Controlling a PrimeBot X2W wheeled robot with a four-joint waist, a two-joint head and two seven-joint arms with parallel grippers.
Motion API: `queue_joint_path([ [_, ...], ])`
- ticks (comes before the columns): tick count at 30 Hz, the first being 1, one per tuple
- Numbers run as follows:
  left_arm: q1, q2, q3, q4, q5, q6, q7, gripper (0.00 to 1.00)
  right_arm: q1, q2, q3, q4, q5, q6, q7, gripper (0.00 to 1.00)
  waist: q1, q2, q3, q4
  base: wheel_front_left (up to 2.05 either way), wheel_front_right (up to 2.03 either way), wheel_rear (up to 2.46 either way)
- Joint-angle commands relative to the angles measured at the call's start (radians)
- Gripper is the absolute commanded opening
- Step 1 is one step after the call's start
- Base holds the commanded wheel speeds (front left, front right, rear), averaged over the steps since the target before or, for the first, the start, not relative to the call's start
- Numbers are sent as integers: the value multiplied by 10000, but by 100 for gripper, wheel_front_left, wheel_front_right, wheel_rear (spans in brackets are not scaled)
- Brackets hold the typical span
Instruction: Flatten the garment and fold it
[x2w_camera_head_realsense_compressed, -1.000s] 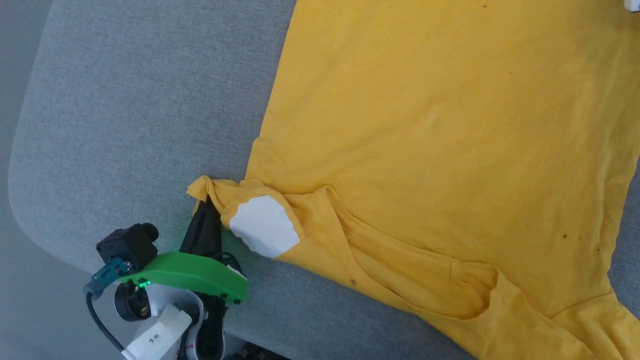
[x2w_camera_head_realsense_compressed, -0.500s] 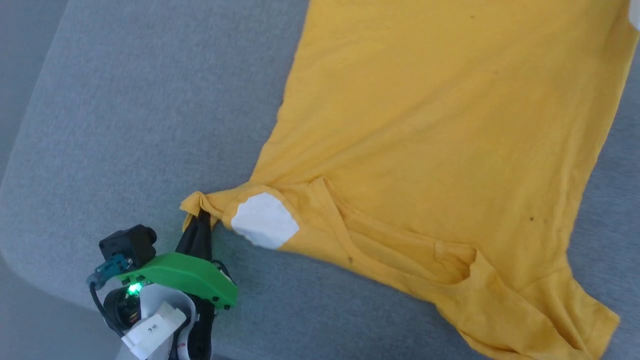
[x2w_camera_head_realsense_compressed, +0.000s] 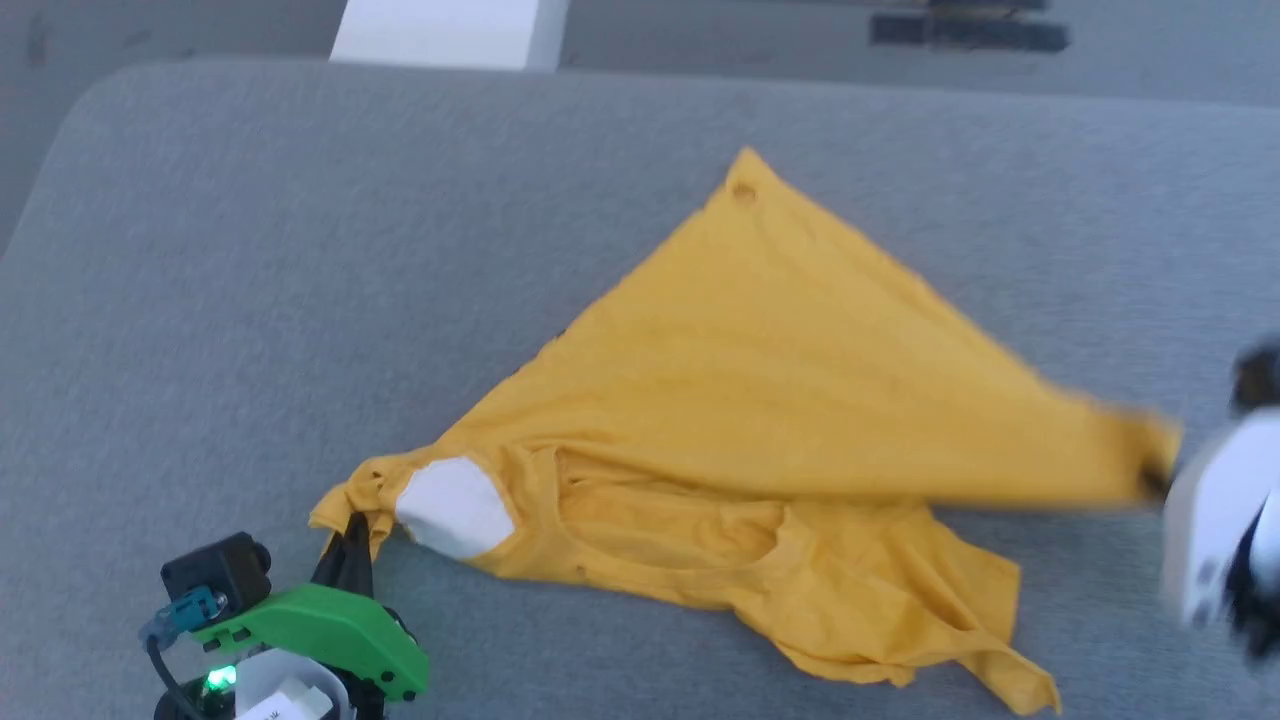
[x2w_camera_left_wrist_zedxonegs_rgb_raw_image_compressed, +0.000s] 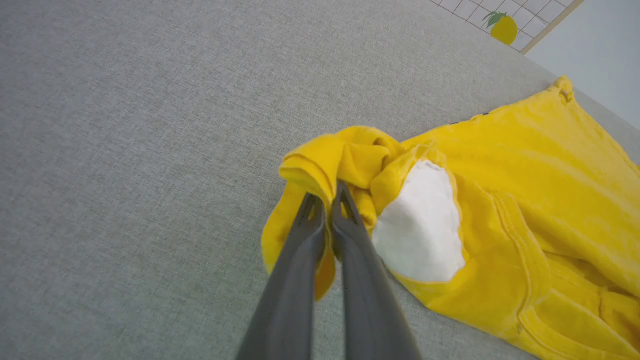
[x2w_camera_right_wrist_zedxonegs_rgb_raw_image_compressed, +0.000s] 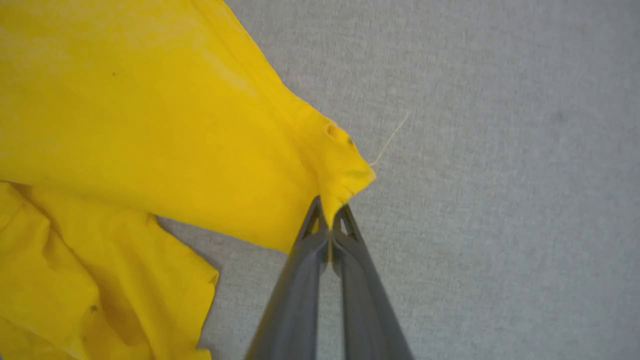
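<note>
The mustard-yellow garment (x2w_camera_head_realsense_compressed: 760, 400) lies spread in a rough triangle on the grey table, a white patch (x2w_camera_head_realsense_compressed: 452, 505) near its left end and the neck opening toward me. My left gripper (x2w_camera_head_realsense_compressed: 350, 525) is shut on the bunched left corner; the left wrist view shows the garment (x2w_camera_left_wrist_zedxonegs_rgb_raw_image_compressed: 500, 200) folded between the dark fingers (x2w_camera_left_wrist_zedxonegs_rgb_raw_image_compressed: 300, 240) of that gripper (x2w_camera_left_wrist_zedxonegs_rgb_raw_image_compressed: 327, 197). My right gripper (x2w_camera_right_wrist_zedxonegs_rgb_raw_image_compressed: 327, 210) is shut on a corner of the garment (x2w_camera_right_wrist_zedxonegs_rgb_raw_image_compressed: 150, 125), lifted taut off the table. In the head view that corner sits at the right (x2w_camera_head_realsense_compressed: 1150, 465), beside my blurred pale right arm (x2w_camera_head_realsense_compressed: 1215, 530).
The grey cloth-covered table (x2w_camera_head_realsense_compressed: 250, 250) has a rounded far-left corner. Beyond its far edge stand a white block (x2w_camera_head_realsense_compressed: 445, 30) and a dark bar (x2w_camera_head_realsense_compressed: 965, 30) on the floor. A tiled mat with a lemon print (x2w_camera_left_wrist_zedxonegs_rgb_raw_image_compressed: 502, 25) shows past the table.
The head camera has pulled back, showing more of the table. My right gripper has shut on a garment corner and pulled it toward me. The left gripper keeps its grip.
</note>
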Motion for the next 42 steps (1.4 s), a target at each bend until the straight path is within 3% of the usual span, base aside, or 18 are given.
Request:
queue_joint_path([
  [1, 142, 93, 39, -49, -67, 70, 33, 0, 619, 273, 4, -179, 43, -13, 29, 0, 1, -1, -1075, -983, 0, 0, 0],
  [7, 383, 78, 53, 32, -181, 173, 163, 0, 2900, 1597, 328, -20, 368, -13, -157, 0, 1, -1, -1239, -1075, 0, 0, 0],
  [12, 545, 24, 45, 198, -299, 190, 195, 0, 3499, 2052, 901, 787, 529, -13, -496, 0, 1, -1, -1288, -1073, 0, 0, 0],
  [13, 560, 15, 46, 226, -323, 185, 192, 0, 3450, 2081, 879, 867, 500, -13, -763, 9, 1, -1, -1298, -1070, 0, 0, 0],
  [14, 577, 14, 46, 255, -337, 186, 197, 0, 3387, 2088, 867, 884, 485, -13, -999, 78, 1, -1, -1308, -1075, 0, 0, 0],
  [15, 598, 14, 49, 280, -359, 184, 204, 0, 3276, 2113, 756, 871, 520, -13, -1340, 100, 1, -1, -1319, -1092, 0, 0, 0],
  [18, 636, 33, 45, 324, -377, 176, 202, 0, 2922, 2076, 490, 655, 636, -13, -2275, 100, 1, -1, -1358, -1113, 0, 0, 0],
  [22, 641, 113, 29, 304, -346, 161, 208, 0, 2045, 1948, 151, -72, 728, -13, -4348, 100, 1, -1, -1374, -1140, 0, 0, 0],
  [25, 644, 149, 15, 256, -323, 181, 218, 0, 1137, 1812, 516, -263, 804, -13, -5782, 100, 1, -1, -1326, -1165, 0, 0, 0],
  [29, 561, 165, -51, 188, -288, 198, 263, 0, -216, 1577, 1331, 207, 812, -13, -6624, 100, 1, -1, -1105, -1022, 0, 0, 0],
  [35, 194, 60, -260, -142, -186, 180, 231, 0, -2883, 1670, 2294, 2016, 285, -13, -6554, 100, 1, -1, -277, -440, 0, 0, 0],
  [42, -372, -153, -526, -358, -150, 46, 142, 0, -5781, 1437, 3118, 4919, -690, -13, -4339, 100, 1, -1, 851, 471, 0, 0, 0],
])
